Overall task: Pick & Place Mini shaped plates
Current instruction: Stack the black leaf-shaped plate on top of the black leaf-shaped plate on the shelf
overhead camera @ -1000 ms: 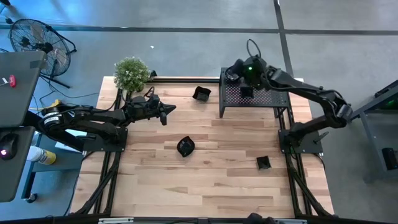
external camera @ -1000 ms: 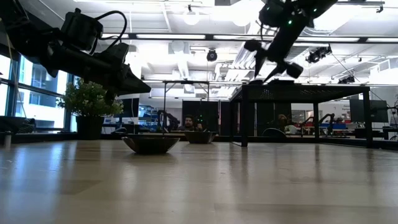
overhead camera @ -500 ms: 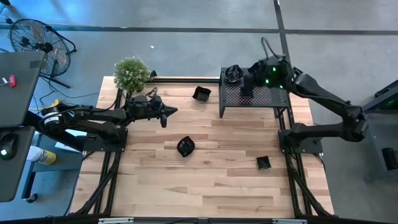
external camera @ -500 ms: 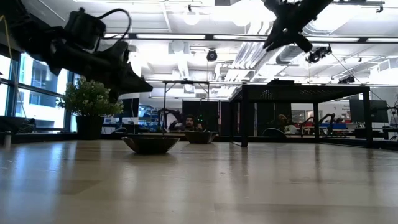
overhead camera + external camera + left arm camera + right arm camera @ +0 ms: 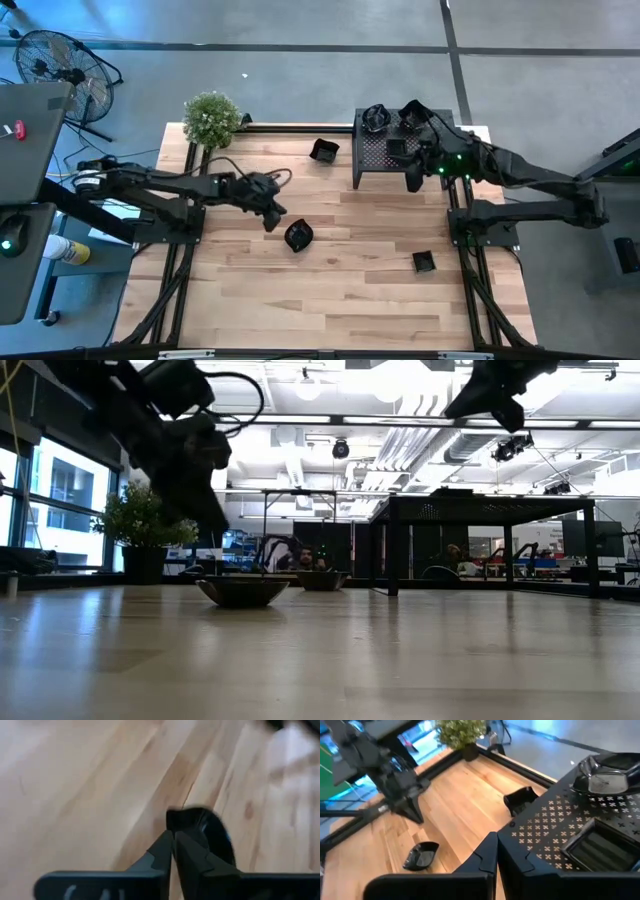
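Observation:
Small glossy black mini shaped plates lie on the wooden table: one at mid-table (image 5: 298,236), one at the far side (image 5: 323,150) and one at the near right (image 5: 424,262). Three more rest on the black perforated stand (image 5: 430,160), among them a wavy one (image 5: 607,770) and a square one (image 5: 600,847). My left gripper (image 5: 272,218) is shut and points down, a little left of and above the mid-table plate (image 5: 205,827). My right gripper (image 5: 496,842) is shut and hovers over the stand's near edge.
A green bushy plant (image 5: 211,118) stands at the table's far left corner. The stand fills the far right part of the table. Bare wood stretches along the near half of the table (image 5: 320,300).
My left gripper has gone toward the table's near side and down, toward the mid-table plate, tipping its fingers downward. My right gripper has shut, risen and drawn back from the stand's far left to over its near edge.

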You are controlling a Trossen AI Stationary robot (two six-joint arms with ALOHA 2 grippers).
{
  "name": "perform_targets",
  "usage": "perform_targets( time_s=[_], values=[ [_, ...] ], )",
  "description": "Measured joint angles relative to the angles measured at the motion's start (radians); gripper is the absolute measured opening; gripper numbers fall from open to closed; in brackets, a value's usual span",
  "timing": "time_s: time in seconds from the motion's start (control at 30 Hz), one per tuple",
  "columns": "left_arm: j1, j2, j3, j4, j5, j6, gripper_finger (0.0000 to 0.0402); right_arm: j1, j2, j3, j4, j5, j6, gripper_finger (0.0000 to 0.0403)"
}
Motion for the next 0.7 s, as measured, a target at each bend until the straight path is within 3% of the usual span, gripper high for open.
perform_targets(
  time_s=[0.2,0.33,0.57,0.7],
  values=[
    [-0.071,0.122,0.057,-0.064,-0.026,-0.215,0.0084,0.015,-0.053,-0.075,0.083,-0.004,0.006,0.0011],
    [-0.074,0.204,0.067,-0.065,0.012,-0.346,0.0114,0.015,-0.067,-0.093,0.087,-0.007,-0.008,0.0004],
    [-0.074,0.299,0.069,0.003,0.082,-0.382,0.0118,0.015,-0.067,-0.093,0.089,-0.008,-0.037,0.0006],
    [-0.073,0.324,0.069,0.044,0.106,-0.378,0.0089,0.015,-0.067,-0.093,0.089,-0.008,-0.045,0.0002]
  ],
)
